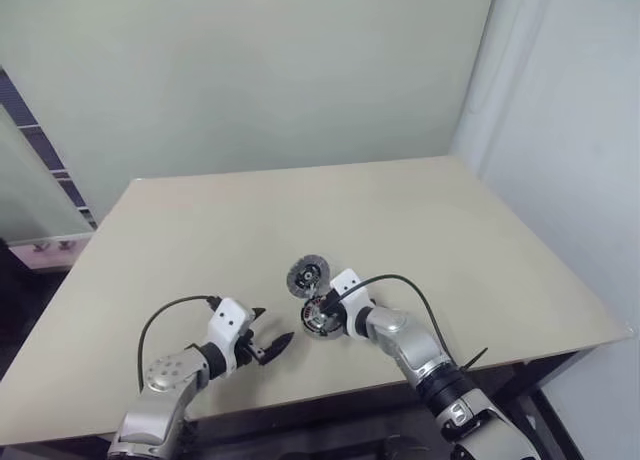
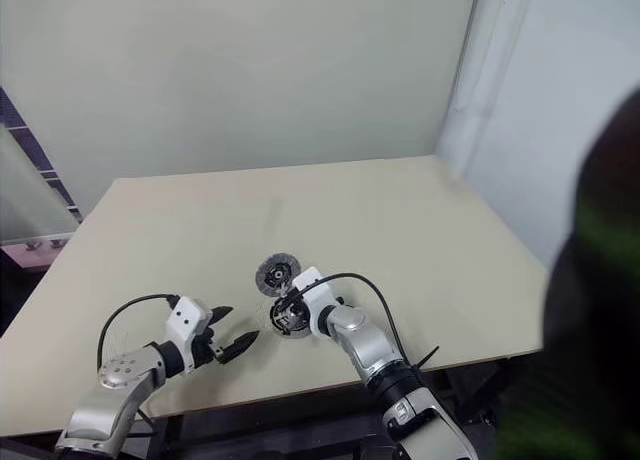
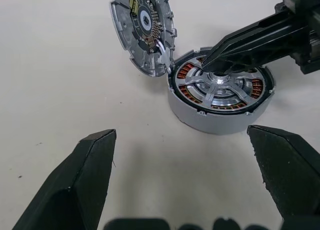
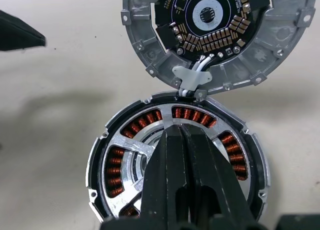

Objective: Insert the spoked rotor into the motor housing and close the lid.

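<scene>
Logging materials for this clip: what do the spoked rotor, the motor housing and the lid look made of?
Spoked rotor: bright, silvery metal by its sheen. Motor housing: matte pale grey wall, probably cast metal, with copper-coloured windings inside. Lid: dull grey cast-looking metal, carrying a dark circuit board with copper pads.

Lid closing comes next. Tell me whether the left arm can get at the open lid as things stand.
Probably yes. The lid stands open, tilted on its edge, beside the motor housing, with bare table between it and the left gripper, jaws open. The right gripper, shut, rests on the spoked rotor, not the lid.

beige table (image 1: pixel 220 230), pale wall (image 1: pixel 250 70)
</scene>
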{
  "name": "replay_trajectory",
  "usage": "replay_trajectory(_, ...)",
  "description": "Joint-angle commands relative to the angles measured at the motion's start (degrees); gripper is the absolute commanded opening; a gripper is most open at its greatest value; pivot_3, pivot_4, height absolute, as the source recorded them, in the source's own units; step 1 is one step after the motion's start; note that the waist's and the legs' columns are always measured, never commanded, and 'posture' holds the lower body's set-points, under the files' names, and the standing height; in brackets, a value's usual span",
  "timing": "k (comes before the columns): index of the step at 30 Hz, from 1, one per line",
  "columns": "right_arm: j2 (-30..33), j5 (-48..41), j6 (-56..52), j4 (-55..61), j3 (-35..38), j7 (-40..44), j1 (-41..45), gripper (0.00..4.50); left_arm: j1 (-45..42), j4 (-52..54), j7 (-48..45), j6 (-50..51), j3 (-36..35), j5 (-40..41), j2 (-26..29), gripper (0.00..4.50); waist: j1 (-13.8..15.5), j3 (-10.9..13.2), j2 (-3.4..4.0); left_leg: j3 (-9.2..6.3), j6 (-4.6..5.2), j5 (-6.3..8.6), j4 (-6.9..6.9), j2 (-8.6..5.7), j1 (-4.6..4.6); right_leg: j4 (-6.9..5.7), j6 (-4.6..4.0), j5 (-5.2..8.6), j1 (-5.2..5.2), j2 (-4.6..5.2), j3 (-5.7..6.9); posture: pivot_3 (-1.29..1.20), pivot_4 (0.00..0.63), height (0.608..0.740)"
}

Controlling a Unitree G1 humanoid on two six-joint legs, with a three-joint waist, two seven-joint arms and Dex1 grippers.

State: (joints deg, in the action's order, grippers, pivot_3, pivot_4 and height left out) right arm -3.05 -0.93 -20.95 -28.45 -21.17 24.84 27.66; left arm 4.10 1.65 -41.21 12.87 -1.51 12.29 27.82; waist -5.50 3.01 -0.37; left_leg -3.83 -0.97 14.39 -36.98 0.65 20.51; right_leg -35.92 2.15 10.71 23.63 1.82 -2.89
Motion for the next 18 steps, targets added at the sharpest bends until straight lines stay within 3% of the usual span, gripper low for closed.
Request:
replay_trajectory(1,0.38,-0.78,-1.03,2.09,1.77,1.30,0.15,0.03,-0.33,2.04,-0.02,-0.06,-1.22,1.03,0.62,4.50,-0.01,0.00,0.00,0.00,0.00,0.00,-0.02,0.00,0.00,0.00,0.00,0.00,0.00,0.00,0.00,0.00,0.000,0.740)
replay_trajectory(4,0.79,-1.51,-2.61,5.72,2.87,2.33,0.97,0.03,-0.73,1.09,-0.27,-0.30,-0.93,0.88,0.44,4.50,0.01,0.00,0.01,0.00,0.00,0.00,-0.07,0.00,0.05,0.01,0.00,0.00,0.00,0.00,-0.01,0.00,0.000,0.740)
replay_trajectory(7,1.65,-1.75,-4.68,9.38,3.37,3.10,1.41,0.63,-1.45,0.28,-0.52,-0.43,-0.52,0.79,0.20,4.50,0.02,0.00,0.00,0.00,0.00,0.00,-0.06,-0.01,0.12,0.01,0.01,0.00,0.07,0.00,-0.01,0.00,0.000,0.740)
replay_trajectory(16,7.21,-0.28,-6.51,17.00,3.46,4.64,1.06,3.93,-3.08,-2.15,-1.45,-1.39,0.24,0.48,-0.34,4.50,0.07,0.00,-0.01,-0.01,0.00,0.00,0.04,-0.03,0.16,0.05,0.01,0.00,0.12,0.00,0.00,0.00,0.000,0.740)
replay_trajectory(18,8.43,-0.95,-7.16,18.04,4.29,4.95,0.86,4.48,-3.40,-2.64,-1.67,-1.57,0.38,0.41,-0.50,4.50,0.05,0.00,-0.01,0.00,0.00,0.00,0.03,-0.03,0.16,0.08,0.01,0.00,0.11,0.00,-0.01,0.00,0.000,0.740)
